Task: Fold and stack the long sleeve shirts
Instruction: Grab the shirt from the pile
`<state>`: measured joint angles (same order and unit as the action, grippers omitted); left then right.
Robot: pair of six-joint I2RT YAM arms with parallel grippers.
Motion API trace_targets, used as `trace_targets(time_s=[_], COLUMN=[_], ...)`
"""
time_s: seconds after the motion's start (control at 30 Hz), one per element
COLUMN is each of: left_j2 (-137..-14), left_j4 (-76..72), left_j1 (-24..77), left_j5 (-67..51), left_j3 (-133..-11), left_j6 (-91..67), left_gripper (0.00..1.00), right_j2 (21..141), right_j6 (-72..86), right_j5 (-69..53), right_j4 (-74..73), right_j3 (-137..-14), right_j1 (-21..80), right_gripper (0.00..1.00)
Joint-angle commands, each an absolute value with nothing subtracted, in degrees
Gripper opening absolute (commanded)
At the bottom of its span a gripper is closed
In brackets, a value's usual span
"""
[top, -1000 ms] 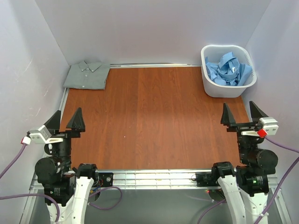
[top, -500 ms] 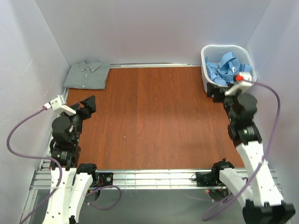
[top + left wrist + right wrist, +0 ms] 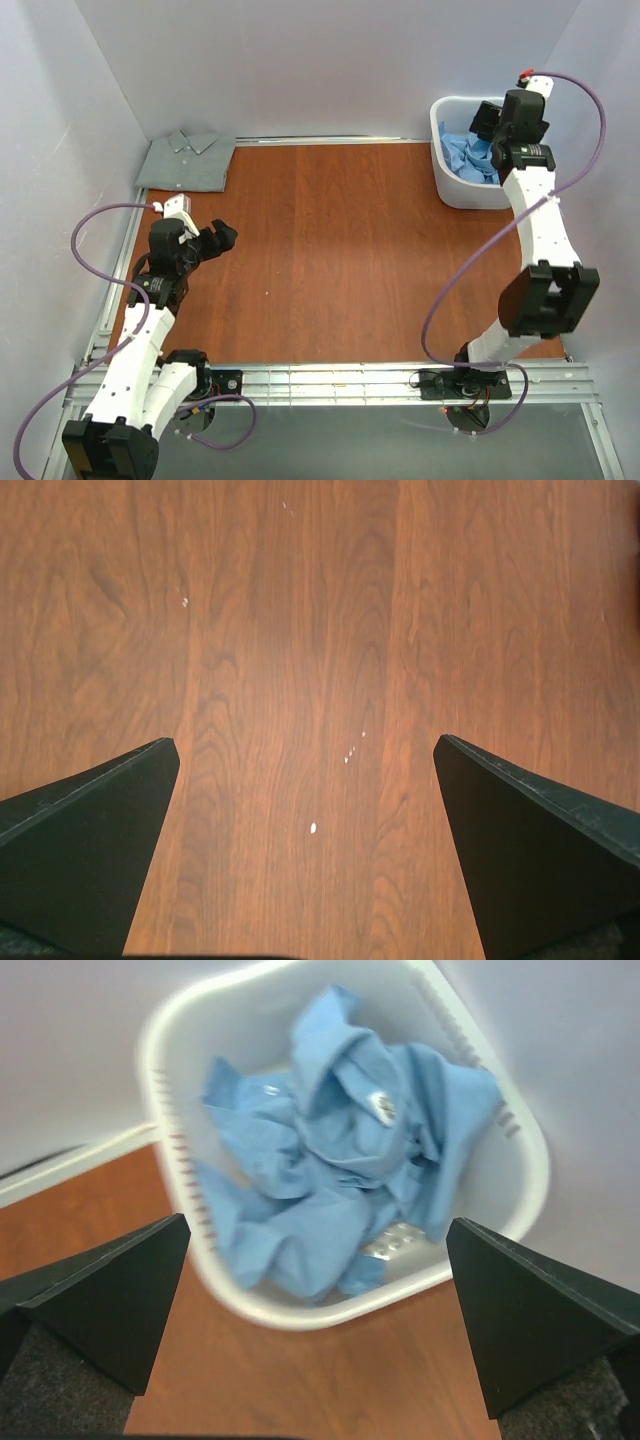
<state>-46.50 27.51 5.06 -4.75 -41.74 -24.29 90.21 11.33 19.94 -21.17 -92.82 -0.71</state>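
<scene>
A sky-blue long sleeve shirt (image 3: 463,156) lies crumpled in the white basket (image 3: 457,193) at the back right. In the right wrist view the blue shirt (image 3: 340,1150) fills the basket (image 3: 290,1313), seen from above. My right gripper (image 3: 487,118) hovers over the basket, open and holding nothing (image 3: 318,1220). A grey-green long sleeve shirt (image 3: 187,160) lies folded at the back left corner, collar towards the wall. My left gripper (image 3: 222,238) hangs open over bare wood on the left side of the table, well in front of that shirt. Only tabletop shows between the left gripper's (image 3: 305,742) fingers.
The wooden table (image 3: 330,250) is walled at the left, back and right. A metal rail (image 3: 340,378) runs along its near edge by the arm bases. The right arm's purple cable (image 3: 470,275) loops over the table's right side.
Both arms have risen from the near edge. The right one reached far back to the basket. The left one swung forward and inward over the left of the table. Both grippers stayed open.
</scene>
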Motion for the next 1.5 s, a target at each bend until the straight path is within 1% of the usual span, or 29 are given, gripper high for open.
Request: trace_targets(time_s=[0.0,0.1,0.23,0.33,0.57,0.6,0.67,0.7,0.73,0.77,0.8,0.83,0.93,1.07,1.27,1.37,1.43,1.47], left_j2=[-44.12,-43.60,-43.51,-44.12,-47.63,-47.81,-48.69,-49.13,-49.22,-49.22,-49.22,-49.22,-49.48,-48.96,-46.58,-45.35,-44.39,-43.95], left_j4=[27.43,24.36,20.92,18.46,17.67,17.58,17.40,17.14,17.14,17.14,17.05,16.96,16.70,16.61,16.70,16.70,16.70,16.70], left_j1=[5.27,5.27,5.62,6.41,7.21,7.21,7.29,7.38,7.56,7.73,7.82,7.91,7.91,8.09,8.44,8.79,8.88,8.88], left_j5=[-10.00,-13.34,-13.98,-13.36,-12.75,-12.83,-13.44,-13.80,-13.80,-13.80,-13.71,-13.62,-13.27,-13.18,-12.39,-12.04,-11.78,-11.69], left_j3=[-39.99,-37.80,-32.88,-29.27,-29.79,-29.79,-29.62,-29.53,-29.44,-29.44,-29.44,-29.36,-29.44,-29.44,-29.36,-29.36,-29.27,-29.27], left_j6=[-22.50,-23.46,-23.03,-22.76,-21.88,-21.88,-21.88,-21.88,-21.88,-21.80,-21.80,-21.80,-21.80,-21.71,-21.62,-21.71,-21.71,-21.71], left_gripper=[0.98,0.98,0.98,0.98,0.98,0.98,0.98,0.98,0.98,0.98,0.98,0.98,0.98,0.98,0.98,0.98,0.98,0.98], right_j2=[98.84,105.79,114.33,120.13,129.97,130.77,132.62,132.89,133.06,132.81,132.45,131.84,127.28,117.09,105.04,99.68,95.91,94.50], right_j6=[15.63,17.83,18.54,19.24,19.60,19.60,18.90,18.64,18.37,18.02,17.50,17.14,15.12,10.56,1.59,-3.59,-5.61,-5.89], right_j5=[23.47,22.94,22.33,17.85,13.36,12.84,11.96,11.69,11.43,11.08,9.94,9.32,10.10,13.44,21.87,23.99,23.04,20.16], right_j4=[-27.68,-27.77,-27.60,-25.42,-17.50,-17.14,-15.48,-15.03,-14.59,-13.89,-13.63,-13.36,-11.35,-6.69,-0.62,3.42,4.22,4.39], right_j3=[-99.29,-102.99,-109.05,-111.70,-113.64,-113.90,-114.26,-114.17,-114.26,-114.17,-114.08,-113.82,-111.63,-108.02,-108.37,-109.95,-111.44,-111.62], right_j1=[-4.83,-6.85,-9.57,-11.25,-12.13,-12.30,-12.30,-12.30,-12.30,-12.30,-12.30,-12.22,-11.25,-8.36,-0.72,3.50,5.27,7.01], right_gripper=[0.99,0.98,0.99,0.99,0.97,0.91,0.75,0.57,0.46,0.34,0.10,0.02,0.01,0.01,0.01,0.01,0.01,0.01])
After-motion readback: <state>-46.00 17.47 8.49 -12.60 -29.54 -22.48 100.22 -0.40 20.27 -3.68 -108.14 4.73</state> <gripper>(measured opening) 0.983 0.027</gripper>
